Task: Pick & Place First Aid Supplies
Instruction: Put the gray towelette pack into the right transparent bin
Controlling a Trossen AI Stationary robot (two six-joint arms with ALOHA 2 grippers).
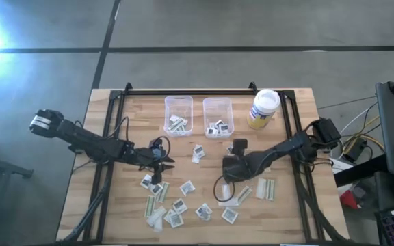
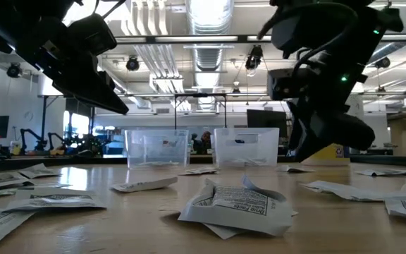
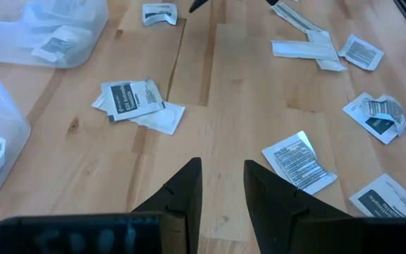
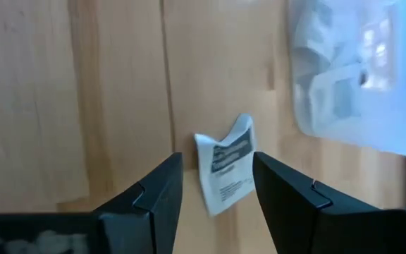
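The first aid supplies are small paper packets (image 1: 183,188) scattered flat on the wooden table, with long pale strips (image 1: 265,188) at the right. A few packets lie in two clear bins (image 1: 178,115) (image 1: 218,116). My right gripper (image 4: 217,162) is open and tilted down at mid-table. A crumpled white packet (image 4: 225,166) with dark print lies on the wood between its two fingers; I cannot tell whether they touch it. My left gripper (image 3: 223,168) hangs over bare wood left of centre (image 1: 164,162), its fingers a narrow gap apart with nothing between them.
A white-lidded yellowish jar (image 1: 263,108) stands at the back right beside the bins. Two overlapping packets (image 3: 136,102) lie between the two grippers. A black frame (image 1: 197,91) runs along the table's far edge and sides. One crumpled packet (image 2: 235,208) lies near the front edge.
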